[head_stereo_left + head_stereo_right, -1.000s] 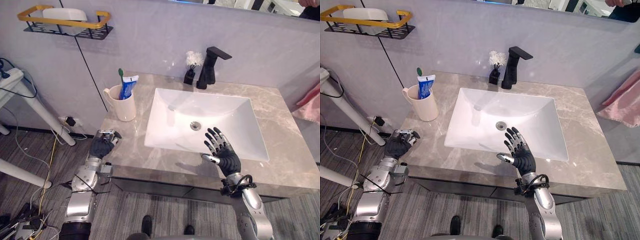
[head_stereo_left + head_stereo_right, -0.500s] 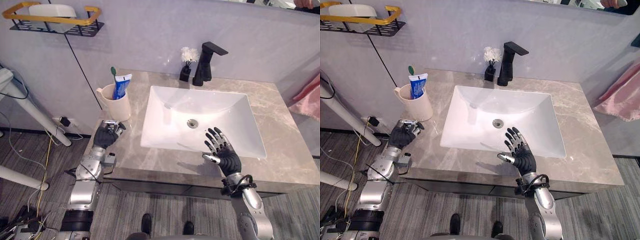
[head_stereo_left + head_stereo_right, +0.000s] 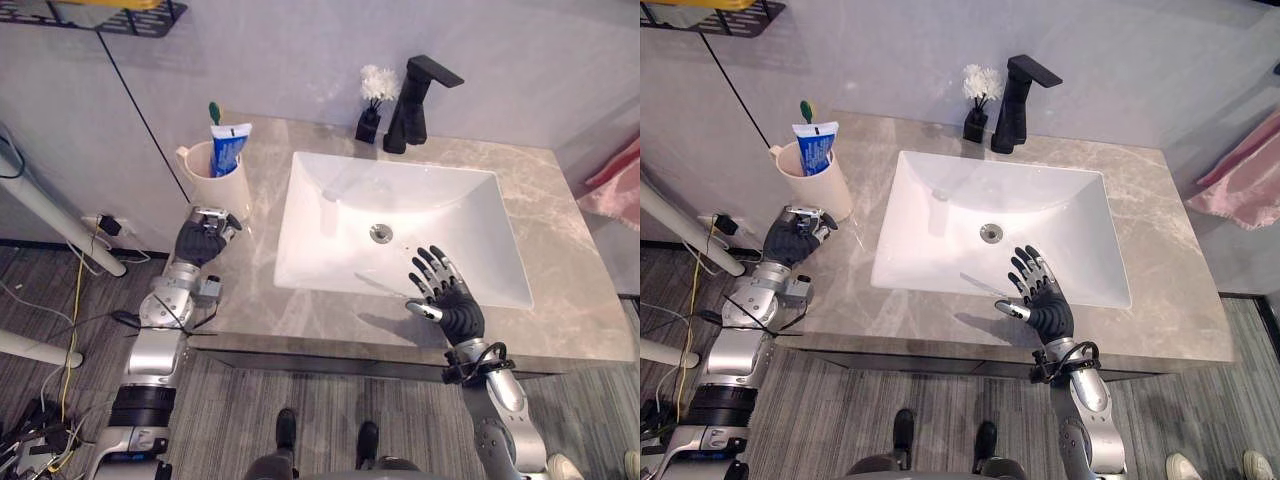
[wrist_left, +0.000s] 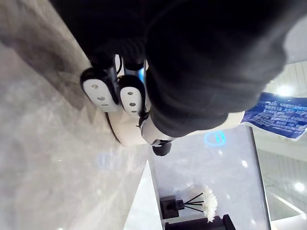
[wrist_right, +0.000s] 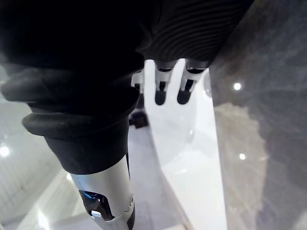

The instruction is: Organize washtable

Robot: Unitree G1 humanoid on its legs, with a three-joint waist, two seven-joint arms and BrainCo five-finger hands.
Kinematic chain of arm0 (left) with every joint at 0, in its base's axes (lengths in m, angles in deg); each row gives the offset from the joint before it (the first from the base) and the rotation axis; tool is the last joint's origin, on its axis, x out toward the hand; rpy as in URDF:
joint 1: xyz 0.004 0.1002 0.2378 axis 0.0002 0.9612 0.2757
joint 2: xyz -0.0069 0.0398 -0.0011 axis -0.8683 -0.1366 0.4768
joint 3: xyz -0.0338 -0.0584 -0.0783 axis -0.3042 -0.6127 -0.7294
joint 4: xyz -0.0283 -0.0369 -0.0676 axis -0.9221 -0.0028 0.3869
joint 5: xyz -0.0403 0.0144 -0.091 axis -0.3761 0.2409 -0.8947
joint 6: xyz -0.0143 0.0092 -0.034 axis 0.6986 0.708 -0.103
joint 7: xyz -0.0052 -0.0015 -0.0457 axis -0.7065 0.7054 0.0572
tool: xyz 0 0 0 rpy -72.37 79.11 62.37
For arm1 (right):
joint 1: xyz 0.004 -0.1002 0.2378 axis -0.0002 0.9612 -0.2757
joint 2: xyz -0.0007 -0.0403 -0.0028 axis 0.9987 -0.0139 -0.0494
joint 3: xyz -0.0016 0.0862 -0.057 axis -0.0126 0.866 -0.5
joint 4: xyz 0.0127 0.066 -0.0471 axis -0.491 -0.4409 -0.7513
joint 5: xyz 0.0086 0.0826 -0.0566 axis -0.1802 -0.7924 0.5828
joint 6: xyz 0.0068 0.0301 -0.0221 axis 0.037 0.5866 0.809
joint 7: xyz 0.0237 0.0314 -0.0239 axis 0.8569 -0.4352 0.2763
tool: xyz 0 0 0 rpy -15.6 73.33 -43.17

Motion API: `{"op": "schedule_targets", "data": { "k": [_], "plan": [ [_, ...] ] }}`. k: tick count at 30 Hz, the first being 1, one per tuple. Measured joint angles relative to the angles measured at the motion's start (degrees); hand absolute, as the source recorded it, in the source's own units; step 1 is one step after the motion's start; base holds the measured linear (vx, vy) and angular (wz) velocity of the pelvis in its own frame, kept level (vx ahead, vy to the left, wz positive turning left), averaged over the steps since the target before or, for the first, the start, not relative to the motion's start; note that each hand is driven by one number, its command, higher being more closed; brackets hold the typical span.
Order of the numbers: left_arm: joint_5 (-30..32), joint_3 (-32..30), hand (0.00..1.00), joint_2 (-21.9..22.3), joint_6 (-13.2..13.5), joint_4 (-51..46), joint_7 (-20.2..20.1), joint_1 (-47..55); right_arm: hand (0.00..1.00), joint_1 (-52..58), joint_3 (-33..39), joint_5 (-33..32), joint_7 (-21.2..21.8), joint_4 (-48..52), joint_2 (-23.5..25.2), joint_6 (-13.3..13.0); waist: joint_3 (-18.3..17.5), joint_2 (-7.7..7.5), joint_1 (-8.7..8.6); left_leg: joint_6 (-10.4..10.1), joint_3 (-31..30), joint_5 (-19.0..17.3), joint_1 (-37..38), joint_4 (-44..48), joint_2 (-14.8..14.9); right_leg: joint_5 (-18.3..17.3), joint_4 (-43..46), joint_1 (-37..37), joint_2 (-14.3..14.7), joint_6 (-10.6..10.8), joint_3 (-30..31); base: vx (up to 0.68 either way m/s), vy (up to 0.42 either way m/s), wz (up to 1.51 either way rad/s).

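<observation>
A cream cup (image 3: 218,186) stands on the marble counter (image 3: 330,325) left of the white sink (image 3: 400,240). It holds a blue toothpaste tube (image 3: 228,150) and a green toothbrush (image 3: 214,110). My left hand (image 3: 200,238) hovers just in front of the cup, fingers curled, holding nothing; in the left wrist view its fingertips (image 4: 112,93) point at the cup's base (image 4: 132,134). My right hand (image 3: 448,300) is open with fingers spread over the sink's front rim; the right wrist view shows its fingers (image 5: 168,88) above the basin (image 5: 187,153).
A black faucet (image 3: 415,100) and a small black vase with white flowers (image 3: 372,100) stand behind the sink. A black and gold wall shelf (image 3: 110,12) hangs at the upper left. A pink towel (image 3: 612,180) hangs at the right. A person's shoes (image 3: 320,445) show below the counter.
The camera has shifted. My left hand has moved from beside the counter's left edge to just in front of the cup. The right hand has hardly moved.
</observation>
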Motion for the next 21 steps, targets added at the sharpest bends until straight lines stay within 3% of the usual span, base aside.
{"op": "schedule_targets", "data": {
  "k": [21],
  "plan": [
    [0.45, -0.83, 1.0, -4.4, 0.07, 3.87, 2.22, -10.66, 0.0, -2.67, 1.12, -0.11, 0.05, 2.49, -0.41, -2.25, 5.34, -0.51, 0.01, -0.09, 0.45, 0.18, -2.05, 0.34, 0.48, 0.85, -0.11, -2.16, 0.55, -0.68, 0.18, 0.01, -0.001, -0.01]
  ]
}}
